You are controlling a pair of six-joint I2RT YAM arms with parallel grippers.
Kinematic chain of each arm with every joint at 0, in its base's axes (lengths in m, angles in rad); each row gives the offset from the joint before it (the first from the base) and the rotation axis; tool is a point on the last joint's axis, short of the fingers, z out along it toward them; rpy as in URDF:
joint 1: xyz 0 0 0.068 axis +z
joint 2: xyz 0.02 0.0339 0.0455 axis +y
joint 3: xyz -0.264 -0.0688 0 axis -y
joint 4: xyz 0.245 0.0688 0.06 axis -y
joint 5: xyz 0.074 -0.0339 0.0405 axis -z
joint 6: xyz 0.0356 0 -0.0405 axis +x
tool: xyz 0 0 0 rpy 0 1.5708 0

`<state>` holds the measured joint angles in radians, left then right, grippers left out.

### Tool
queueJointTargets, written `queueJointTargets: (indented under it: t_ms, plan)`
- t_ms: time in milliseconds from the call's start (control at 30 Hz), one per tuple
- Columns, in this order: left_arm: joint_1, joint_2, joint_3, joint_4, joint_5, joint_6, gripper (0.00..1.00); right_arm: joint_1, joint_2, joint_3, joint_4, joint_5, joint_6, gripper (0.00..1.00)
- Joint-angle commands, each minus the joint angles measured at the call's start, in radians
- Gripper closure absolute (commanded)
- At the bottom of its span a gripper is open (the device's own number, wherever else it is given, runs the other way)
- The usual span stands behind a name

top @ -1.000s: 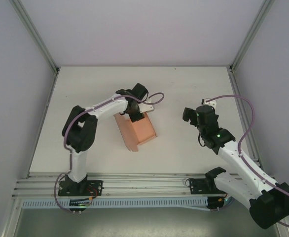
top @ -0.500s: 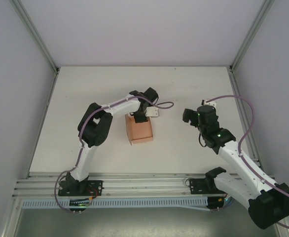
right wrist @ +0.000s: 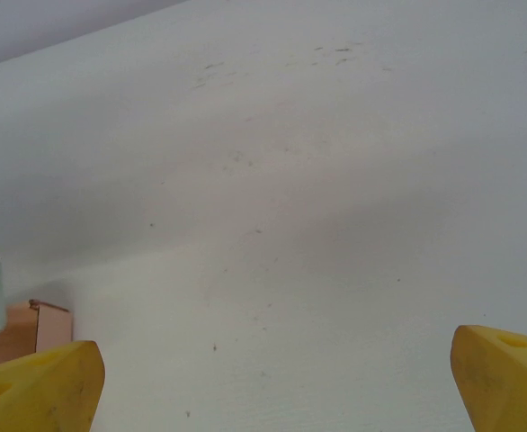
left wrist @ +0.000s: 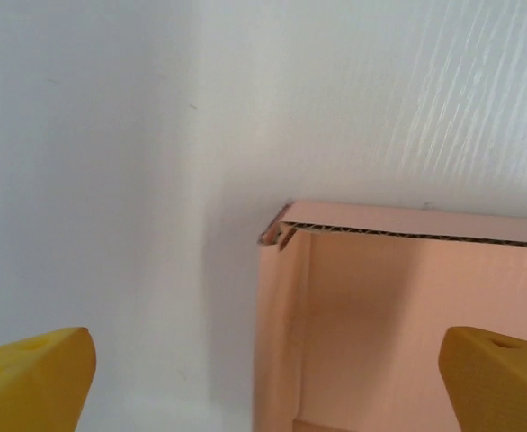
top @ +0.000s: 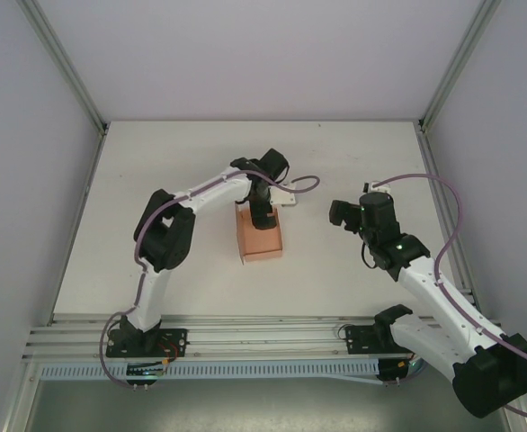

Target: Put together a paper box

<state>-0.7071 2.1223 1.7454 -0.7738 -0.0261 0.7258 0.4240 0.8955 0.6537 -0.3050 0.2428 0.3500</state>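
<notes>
The salmon-pink paper box (top: 262,241) lies mid-table as an open tray with raised walls, its long side running toward me. My left gripper (top: 264,214) hangs over its far end, pointing down. In the left wrist view the box (left wrist: 398,306) shows its far wall's corrugated edge and its inner floor. The left gripper (left wrist: 263,382) is wide open there, one yellow fingertip (left wrist: 31,378) over bare table and the other over the box interior. My right gripper (top: 337,214) hovers to the box's right, open (right wrist: 268,382) and holding nothing; a box corner (right wrist: 21,331) peeks in at its left.
The white table (top: 174,171) is bordered by aluminium rails at the left, right and near edges, with grey walls behind. Purple cables loop off both arms. Bare surface lies all round the box.
The box has turned from a slanted pose to nearly square with the table. My left gripper swung right and now sits over its far end. The right arm barely moved.
</notes>
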Motion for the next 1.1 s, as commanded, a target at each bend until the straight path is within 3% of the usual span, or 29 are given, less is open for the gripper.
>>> queueJointTargets:
  t_ms: [0,67,167,233,367,500,567,700,867,1000,1067]
  plan:
    - [0.001,-0.121,-0.05,0.088,0.038,-0.01,0.01,-0.005,0.001,0.007,0.012,-0.076,-0.071,0.01]
    - [0.016,-0.199,-0.13,0.253,0.028,-0.077,0.01,-0.005,0.02,0.021,0.031,-0.116,-0.131,0.01]
    - [0.081,-0.304,-0.192,0.432,0.042,-0.283,0.02,-0.005,0.083,0.068,0.039,-0.199,-0.207,0.01]
    - [0.132,-0.346,-0.18,0.434,0.029,-0.442,0.02,-0.004,0.141,0.103,0.047,-0.273,-0.272,0.01]
    - [0.196,-0.398,-0.161,0.338,-0.163,-0.756,0.02,0.006,0.295,0.206,0.016,-0.493,-0.468,0.01]
    - [0.27,-0.522,-0.285,0.328,-0.152,-0.962,0.01,0.067,0.491,0.346,-0.043,-0.583,-0.769,0.01]
    - [0.317,-0.594,-0.378,0.339,-0.155,-1.033,0.02,0.108,0.598,0.445,-0.141,-0.625,-0.929,0.01]
    - [0.413,-0.743,-0.618,0.328,-0.151,-1.128,0.01,0.209,0.844,0.675,-0.318,-0.515,-1.129,0.01]
    - [0.466,-0.839,-0.817,0.345,-0.098,-1.19,0.02,0.22,1.098,0.921,-0.419,-0.493,-1.183,0.01]
    - [0.468,-0.871,-0.882,0.342,-0.092,-1.208,0.02,0.229,1.247,1.088,-0.463,-0.488,-1.196,0.02]
    - [0.468,-0.886,-0.901,0.344,-0.089,-1.207,0.01,0.235,1.291,1.128,-0.474,-0.494,-1.203,0.07]
